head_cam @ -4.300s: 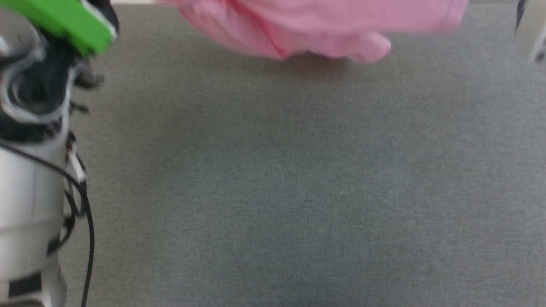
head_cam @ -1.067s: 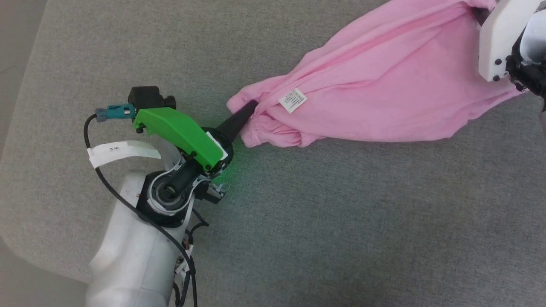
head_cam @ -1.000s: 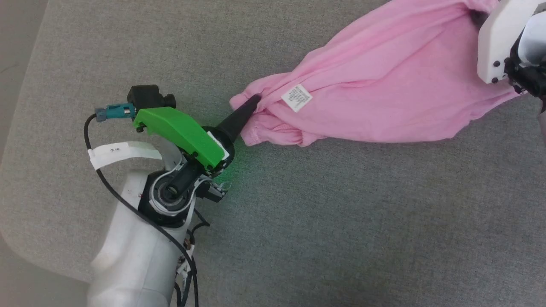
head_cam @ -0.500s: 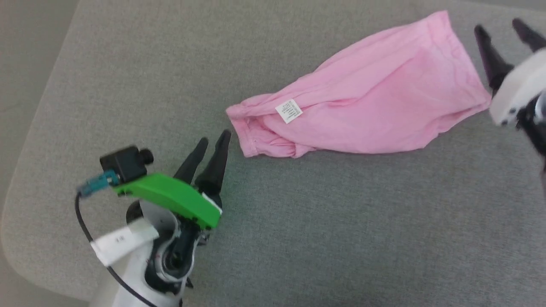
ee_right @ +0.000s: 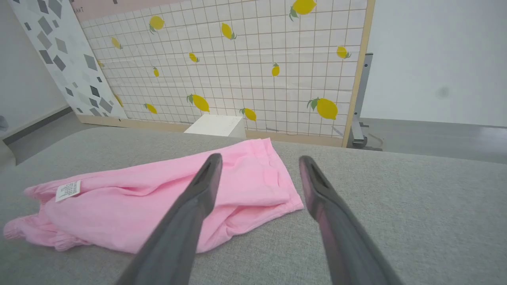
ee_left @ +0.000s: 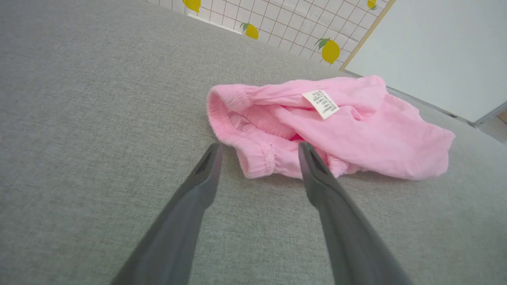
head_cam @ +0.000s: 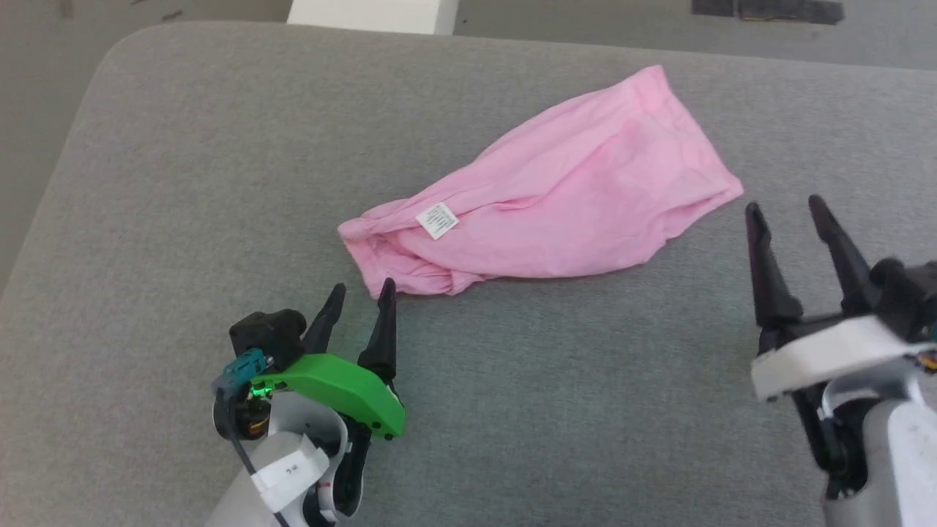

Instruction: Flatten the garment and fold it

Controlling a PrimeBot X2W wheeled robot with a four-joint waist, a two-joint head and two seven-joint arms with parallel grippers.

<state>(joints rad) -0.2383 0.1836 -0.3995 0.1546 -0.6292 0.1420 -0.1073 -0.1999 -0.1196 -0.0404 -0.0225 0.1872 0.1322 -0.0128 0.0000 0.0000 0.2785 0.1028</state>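
Garment (head_cam: 571, 212) was lying loose on the grey worktop (head_cam: 512, 410) with neither arm holding it, so working from the robot outward. Nearest, the left gripper (head_cam: 364, 285) sat low at the near-left, its fingers (ee_left: 198, 186) spread apart with nothing between them and the tips right by the bunched waistband (ee_left: 222, 118) end. From the left wrist view I couldn't tell if one tip was actually touching cloth or just overlapping it. Over on the near-right the right gripper (head_cam: 784, 203) was the same deal, fingers apart and empty, pointing toward the hem (head_cam: 695, 146) end but clear of it, with bare worktop in between. Looked to me like each arm was sitting at its own end so it could go in for the next pinch. Past them, the garment ran diagonally from near-left to far-right across the middle of the worktop. The waistband was scrunched and gaping open, the white label (head_cam: 437, 219) was face up near that end, and long creases ran down its length, so I'd say the flattening wasn't finished and no fold had been made. Farthest back, beyond the worktop's edge, a white box (ee_right: 216, 126) stood on the floor in front of a lemon-print panel (ee_right: 257, 67).
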